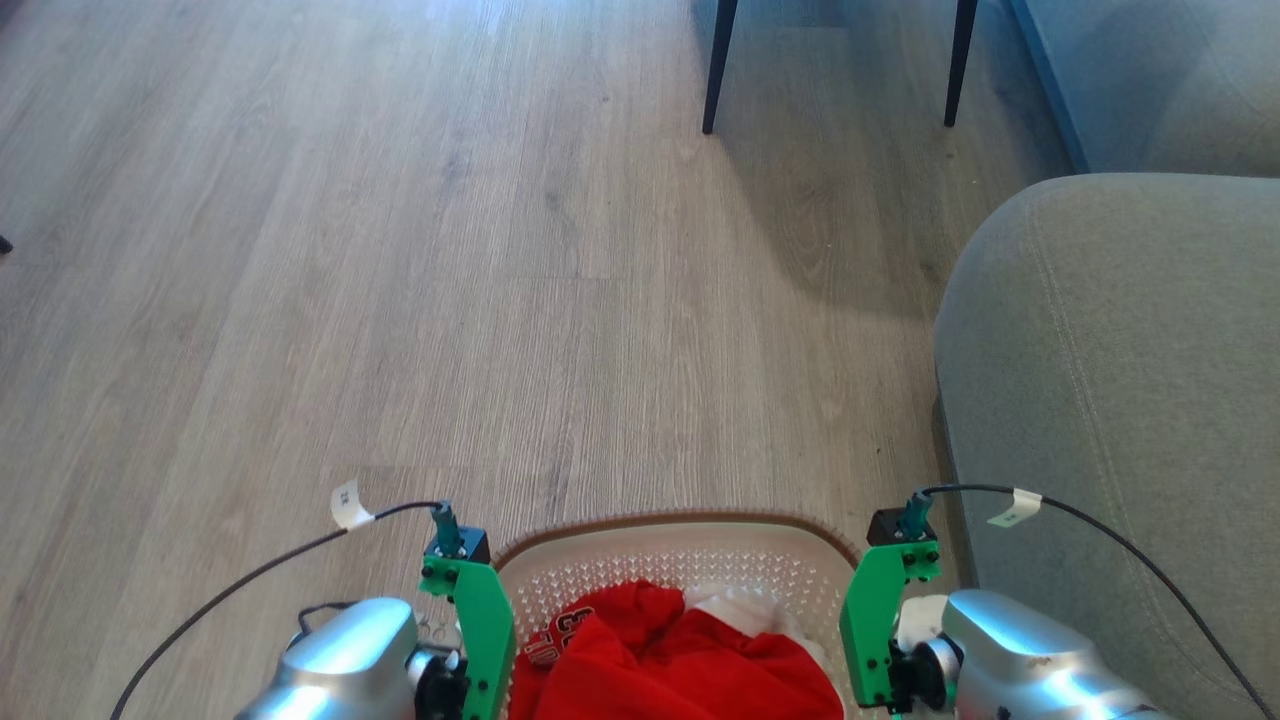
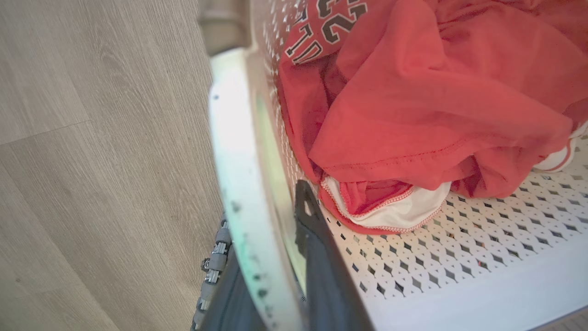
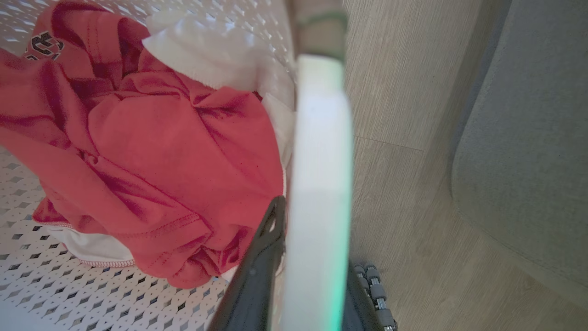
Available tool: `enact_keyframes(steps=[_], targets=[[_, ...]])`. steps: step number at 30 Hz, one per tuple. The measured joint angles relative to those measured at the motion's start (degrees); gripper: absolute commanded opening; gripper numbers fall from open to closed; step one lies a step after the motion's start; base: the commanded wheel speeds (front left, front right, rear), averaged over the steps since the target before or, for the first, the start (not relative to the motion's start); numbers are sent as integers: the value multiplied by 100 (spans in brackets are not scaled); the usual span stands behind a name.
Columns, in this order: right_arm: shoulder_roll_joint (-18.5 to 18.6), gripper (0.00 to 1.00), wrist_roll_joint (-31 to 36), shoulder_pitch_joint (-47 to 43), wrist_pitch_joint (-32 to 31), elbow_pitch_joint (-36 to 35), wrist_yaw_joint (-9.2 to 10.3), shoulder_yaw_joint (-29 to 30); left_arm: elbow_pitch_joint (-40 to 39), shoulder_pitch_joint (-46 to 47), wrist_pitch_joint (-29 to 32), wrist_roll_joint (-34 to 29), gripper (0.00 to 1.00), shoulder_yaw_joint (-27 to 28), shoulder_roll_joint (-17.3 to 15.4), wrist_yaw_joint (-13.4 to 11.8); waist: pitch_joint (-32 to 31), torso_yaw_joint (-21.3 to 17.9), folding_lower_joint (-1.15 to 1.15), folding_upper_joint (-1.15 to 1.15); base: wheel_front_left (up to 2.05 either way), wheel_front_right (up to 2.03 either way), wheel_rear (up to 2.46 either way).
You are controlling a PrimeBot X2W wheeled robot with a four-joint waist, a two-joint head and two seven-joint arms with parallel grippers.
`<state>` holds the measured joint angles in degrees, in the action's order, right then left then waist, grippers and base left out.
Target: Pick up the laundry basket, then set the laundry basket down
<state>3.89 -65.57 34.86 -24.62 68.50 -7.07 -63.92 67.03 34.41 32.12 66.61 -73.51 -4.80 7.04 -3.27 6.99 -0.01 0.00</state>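
Observation:
The laundry basket (image 1: 680, 522), white and perforated with a brown rim, sits at the bottom middle of the head view between my two arms, red clothes (image 1: 680, 660) and a white piece inside. In the left wrist view my left gripper (image 2: 264, 239) is shut on the basket's white left handle (image 2: 234, 151), one dark finger (image 2: 308, 216) inside the wall beside the red shirt (image 2: 413, 105). In the right wrist view my right gripper (image 3: 321, 243) is shut on the right handle (image 3: 321, 138), its inner finger (image 3: 271, 230) against the clothes (image 3: 161, 138). I cannot tell whether the basket touches the floor.
A grey sofa (image 1: 1120, 400) stands close on the right, next to my right arm. Two dark furniture legs (image 1: 718, 70) (image 1: 958, 60) stand far ahead. Pale wood floor (image 1: 450, 250) stretches ahead and to the left.

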Motion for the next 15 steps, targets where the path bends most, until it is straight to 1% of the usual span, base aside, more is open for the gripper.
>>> enact_keyframes(steps=[15], targets=[[-2,0,-135,-1,1,44,0,-243,-2,8,8,4,0,0,4,0,-28,10,0,0,0,0,0]])
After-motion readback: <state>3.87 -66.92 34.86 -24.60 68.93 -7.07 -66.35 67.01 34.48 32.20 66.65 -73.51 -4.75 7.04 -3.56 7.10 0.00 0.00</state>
